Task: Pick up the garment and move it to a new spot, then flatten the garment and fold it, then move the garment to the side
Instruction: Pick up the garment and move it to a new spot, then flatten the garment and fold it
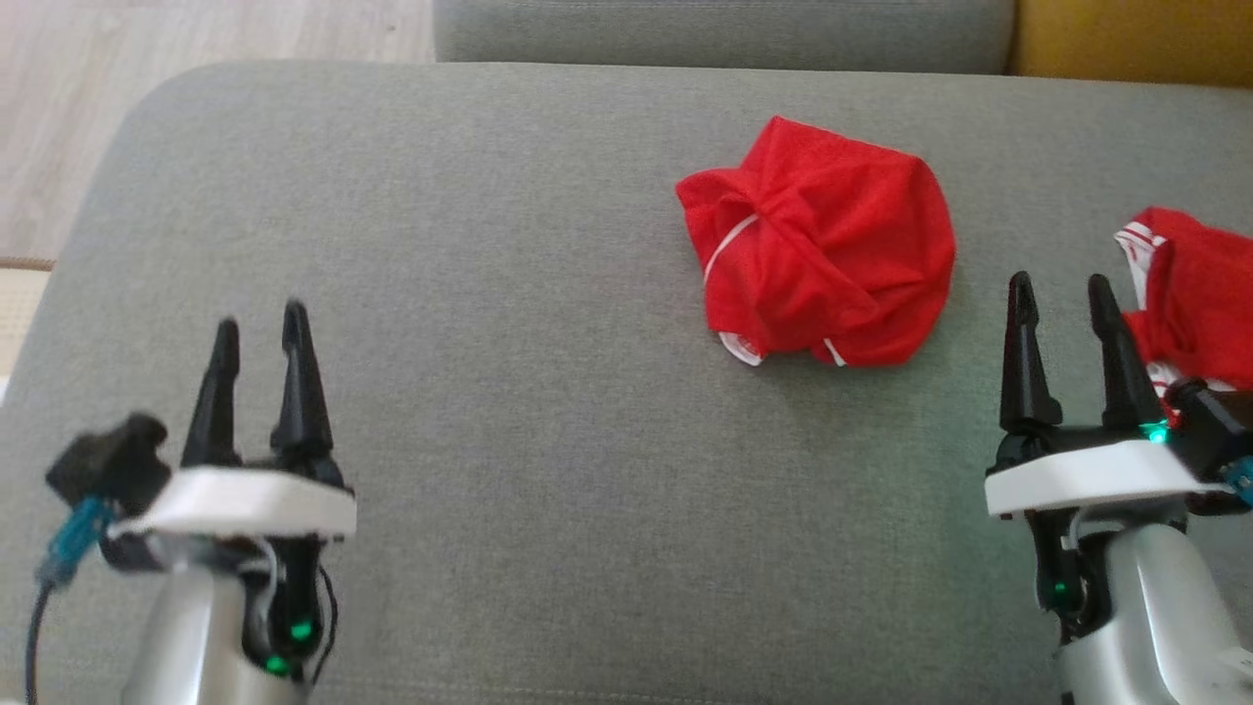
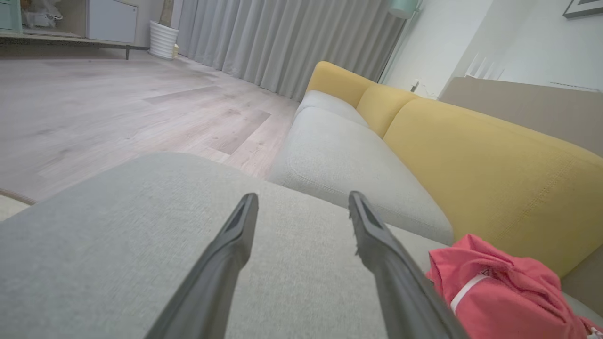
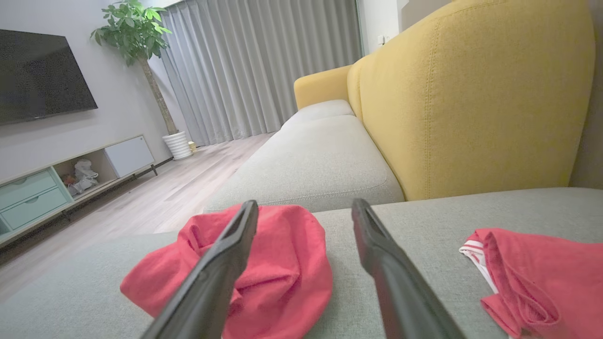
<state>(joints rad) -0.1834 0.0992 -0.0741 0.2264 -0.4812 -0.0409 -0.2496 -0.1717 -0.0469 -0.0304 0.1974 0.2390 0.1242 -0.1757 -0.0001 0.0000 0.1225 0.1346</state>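
1. The grey cushion (image 1: 489,294) carries everything here.
2. The red garment (image 1: 822,245) lies crumpled in a heap, right of the cushion's middle and nearer its far edge, with white trim showing.
3. A second red garment (image 1: 1199,294) lies bunched at the cushion's right edge, apart from the first.
4. The right gripper (image 1: 1060,281) hovers near the right edge, just beside that second piece, fingers spread and empty.
5. The left gripper (image 1: 260,318) hovers over the near left corner, fingers spread and empty.
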